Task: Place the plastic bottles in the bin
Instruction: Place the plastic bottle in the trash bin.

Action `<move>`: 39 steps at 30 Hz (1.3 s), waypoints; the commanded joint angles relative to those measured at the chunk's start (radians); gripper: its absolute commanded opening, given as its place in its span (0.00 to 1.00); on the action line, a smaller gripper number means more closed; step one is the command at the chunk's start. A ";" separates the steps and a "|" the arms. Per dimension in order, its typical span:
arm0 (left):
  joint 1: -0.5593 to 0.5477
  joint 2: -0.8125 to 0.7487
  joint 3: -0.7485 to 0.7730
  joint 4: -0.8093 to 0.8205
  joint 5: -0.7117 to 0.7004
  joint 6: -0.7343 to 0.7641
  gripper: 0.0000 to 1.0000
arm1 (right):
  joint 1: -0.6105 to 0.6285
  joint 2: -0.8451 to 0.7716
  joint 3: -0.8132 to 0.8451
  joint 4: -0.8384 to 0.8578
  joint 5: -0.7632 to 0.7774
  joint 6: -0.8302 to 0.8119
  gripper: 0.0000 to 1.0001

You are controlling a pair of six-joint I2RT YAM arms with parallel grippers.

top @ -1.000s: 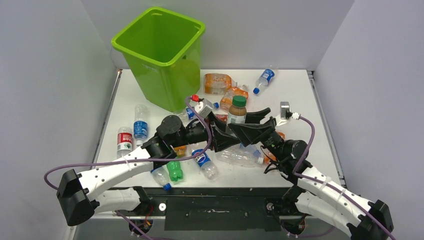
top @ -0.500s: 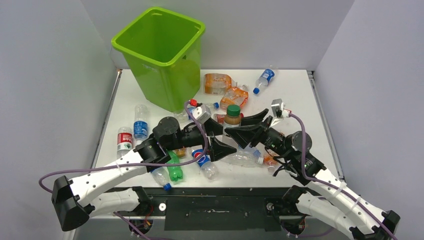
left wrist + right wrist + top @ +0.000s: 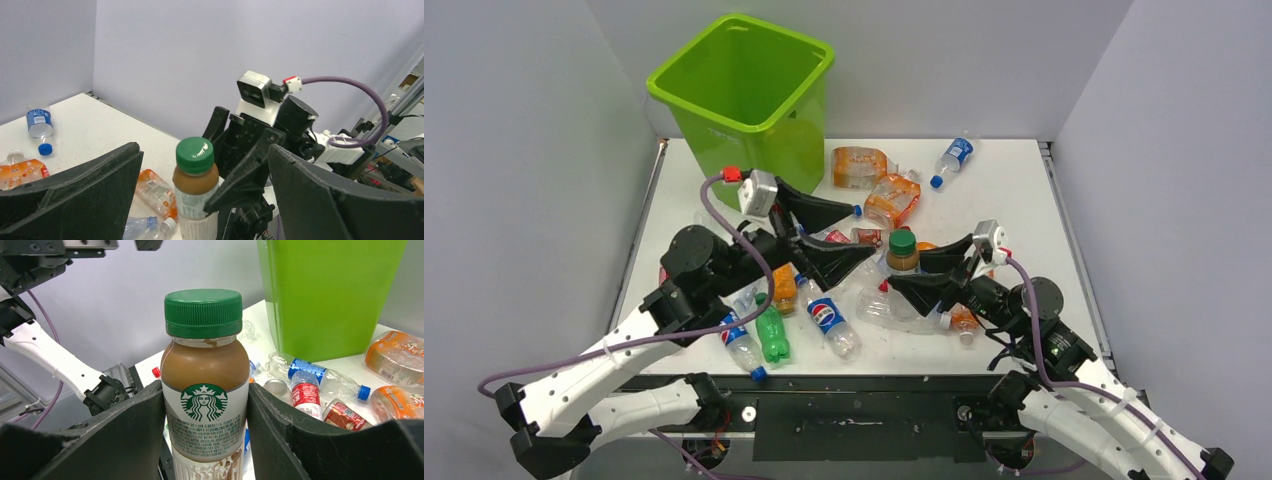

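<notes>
My right gripper (image 3: 906, 268) (image 3: 205, 407) is shut on an upright brown coffee bottle (image 3: 902, 252) (image 3: 205, 390) with a green cap and a white label, held high above the table's middle. My left gripper (image 3: 865, 235) (image 3: 204, 152) hangs wide open to the left of it. Its fingers (image 3: 75, 195) stand apart from the bottle (image 3: 196, 190), which sits beyond the gap. The lime-green bin (image 3: 744, 100) (image 3: 330, 290) stands at the far left of the table. Several other plastic bottles lie loose, among them a Pepsi bottle (image 3: 829, 322) and a green bottle (image 3: 772, 338).
Crushed orange bottles (image 3: 861, 165) (image 3: 892, 200) and a blue-labelled bottle (image 3: 951, 158) lie behind the grippers. A clear bottle (image 3: 904, 310) lies under the right gripper. Grey walls close in the white table (image 3: 1024, 200) on three sides.
The left gripper opened, let go of the coffee bottle and drew back left toward the bin. The right gripper closed on the bottle and now holds it alone.
</notes>
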 commanded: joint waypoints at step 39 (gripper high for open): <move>-0.033 0.354 0.224 -0.080 0.203 -0.001 0.17 | 0.005 0.003 0.011 0.090 0.003 0.027 0.26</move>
